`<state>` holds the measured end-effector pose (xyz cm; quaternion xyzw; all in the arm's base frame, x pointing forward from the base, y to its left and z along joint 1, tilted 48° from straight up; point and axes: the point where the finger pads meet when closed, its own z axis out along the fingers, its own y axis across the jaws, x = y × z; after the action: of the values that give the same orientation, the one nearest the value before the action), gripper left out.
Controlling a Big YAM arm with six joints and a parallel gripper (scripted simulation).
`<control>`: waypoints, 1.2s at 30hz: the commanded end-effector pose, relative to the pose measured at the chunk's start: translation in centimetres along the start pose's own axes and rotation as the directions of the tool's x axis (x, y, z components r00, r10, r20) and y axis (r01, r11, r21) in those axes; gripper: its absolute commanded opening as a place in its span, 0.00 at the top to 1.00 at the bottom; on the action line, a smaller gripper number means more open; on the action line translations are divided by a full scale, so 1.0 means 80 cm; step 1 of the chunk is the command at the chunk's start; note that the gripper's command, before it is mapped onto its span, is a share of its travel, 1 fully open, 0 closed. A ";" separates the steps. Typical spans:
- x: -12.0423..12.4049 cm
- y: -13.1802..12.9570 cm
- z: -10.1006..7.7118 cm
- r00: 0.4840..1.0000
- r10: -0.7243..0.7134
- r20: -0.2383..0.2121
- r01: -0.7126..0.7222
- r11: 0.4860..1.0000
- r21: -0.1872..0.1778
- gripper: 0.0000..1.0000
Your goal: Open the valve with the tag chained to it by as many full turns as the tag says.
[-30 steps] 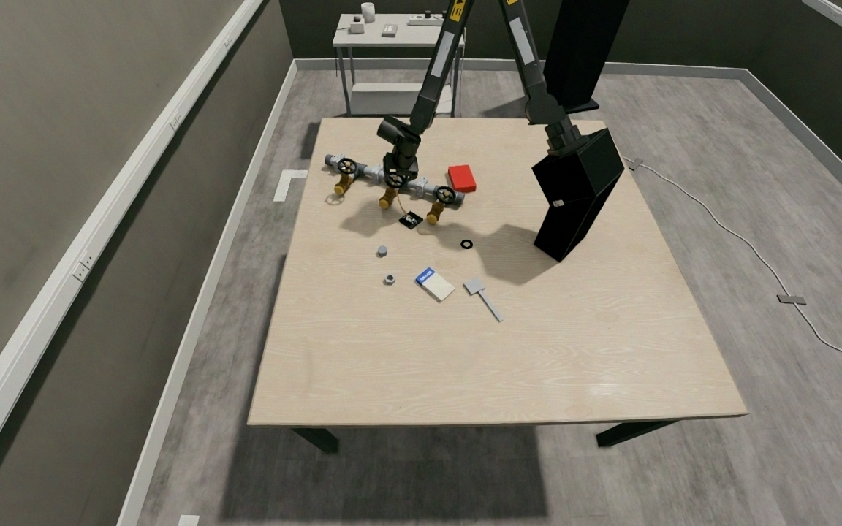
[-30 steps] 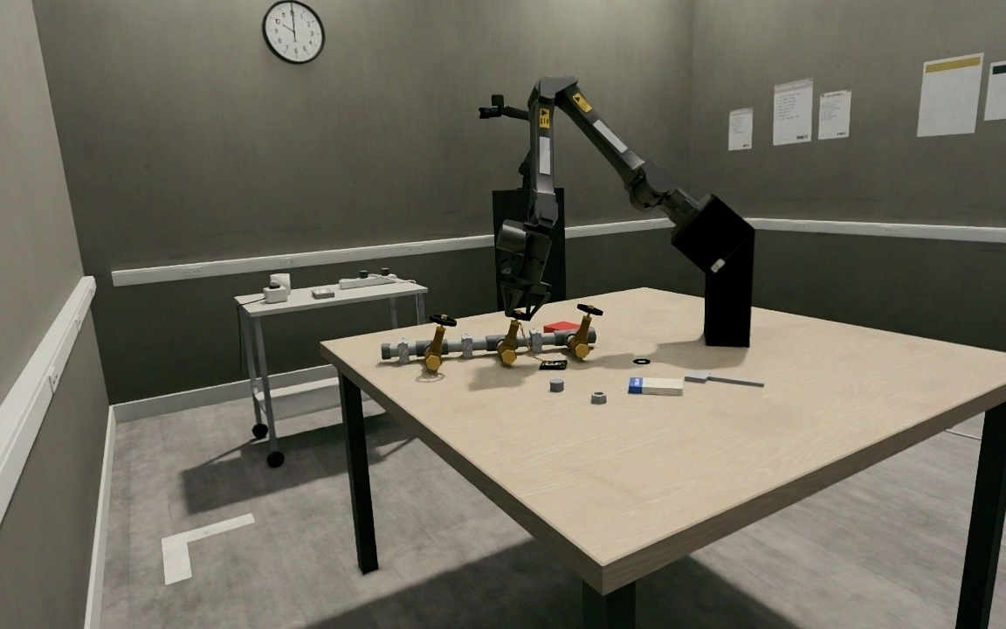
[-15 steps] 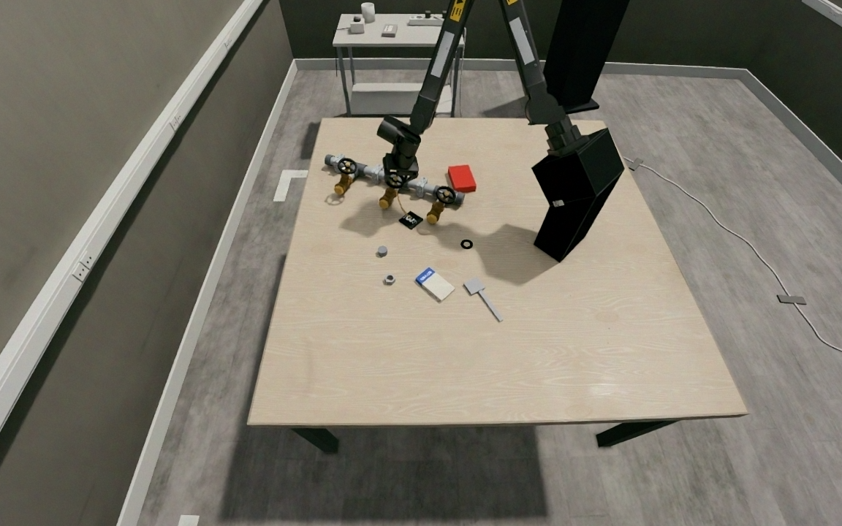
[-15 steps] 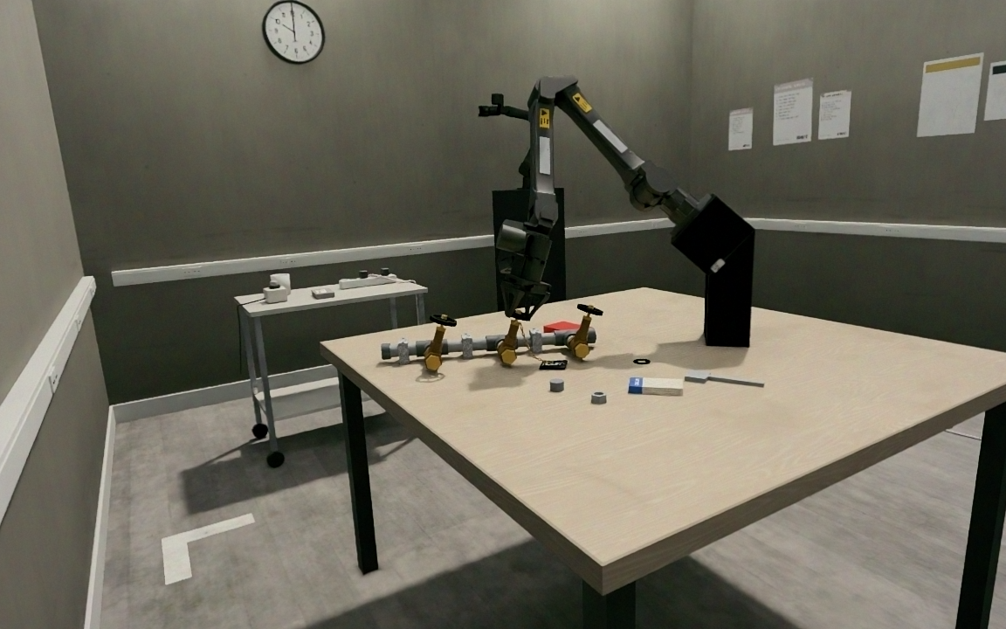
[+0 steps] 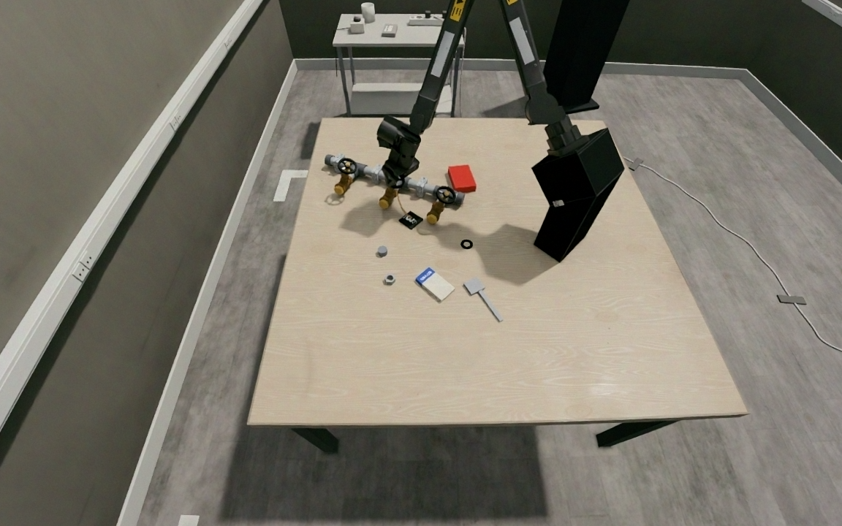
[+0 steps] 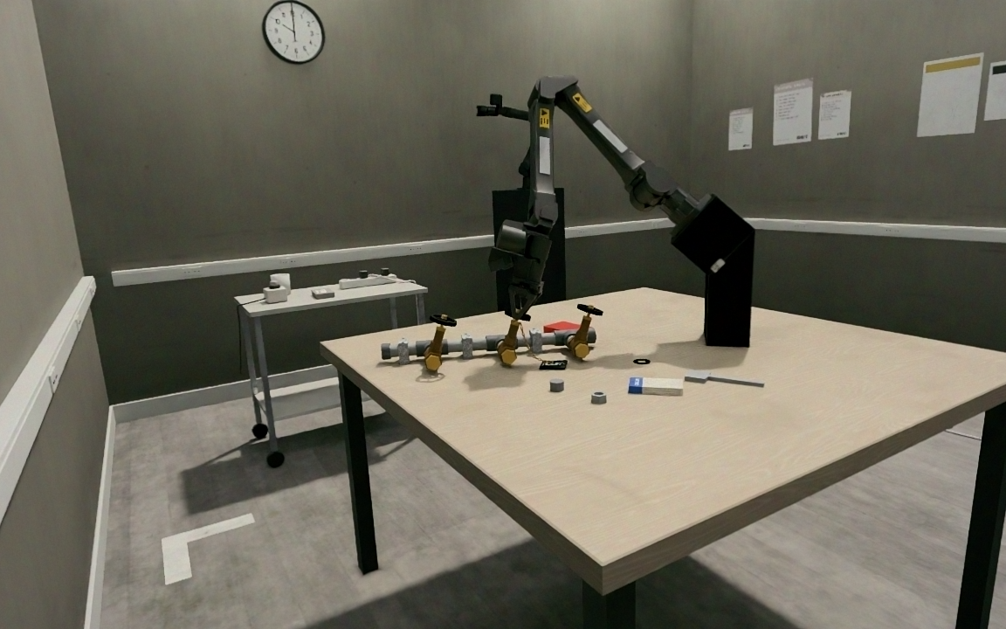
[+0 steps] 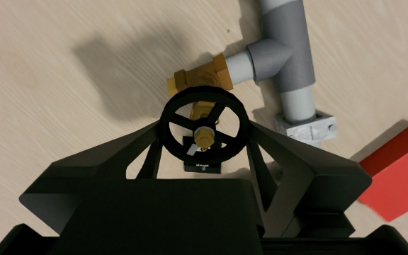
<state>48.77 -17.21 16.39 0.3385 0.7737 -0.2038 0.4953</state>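
A grey pipe [image 5: 383, 176] with three brass valves lies at the table's far left. My gripper [image 7: 204, 126] is shut on the black handwheel of the middle valve [image 7: 204, 125], one finger on each side of the rim; it also shows in the top view [image 5: 392, 180] and the exterior view [image 6: 515, 314]. The wheel's white mark points to the lower left of the hub. A black tag [image 5: 412, 218] lies on the table in front of this valve, chained to it; it also shows under the wheel in the wrist view [image 7: 202, 165]. The left valve [image 5: 346, 166] and right valve [image 5: 445, 193] stand free.
A red block [image 5: 461, 177] lies just behind the pipe's right end. A black ring [image 5: 468, 247], a grey cap [image 5: 381, 250], a nut [image 5: 389, 279], a blue-and-white box [image 5: 434, 283] and a grey paddle [image 5: 483, 297] lie mid-table. The arm's black base [image 5: 574, 193] stands at the right.
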 end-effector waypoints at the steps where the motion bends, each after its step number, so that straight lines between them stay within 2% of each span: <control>1: -0.010 0.000 0.000 0.941 -0.338 0.024 0.338 0.941 0.006 1.00; 6: -0.010 0.001 0.000 0.833 -0.553 0.023 0.553 0.833 0.009 1.00; 9: -0.010 0.001 0.000 0.789 -0.614 0.023 0.614 0.789 0.010 1.00; 12: -0.010 0.001 0.000 0.774 -0.633 0.023 0.633 0.774 0.011 1.00; 22: -0.010 0.001 0.000 0.773 -0.634 0.022 0.634 0.773 0.012 1.00; 23: -0.010 0.001 0.000 0.773 -0.634 0.022 0.634 0.773 0.012 0.00; 36: -0.009 0.001 0.000 0.772 -0.635 0.020 0.635 0.772 0.012 0.00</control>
<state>48.76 -17.30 16.47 0.0597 0.8407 -0.3615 0.3987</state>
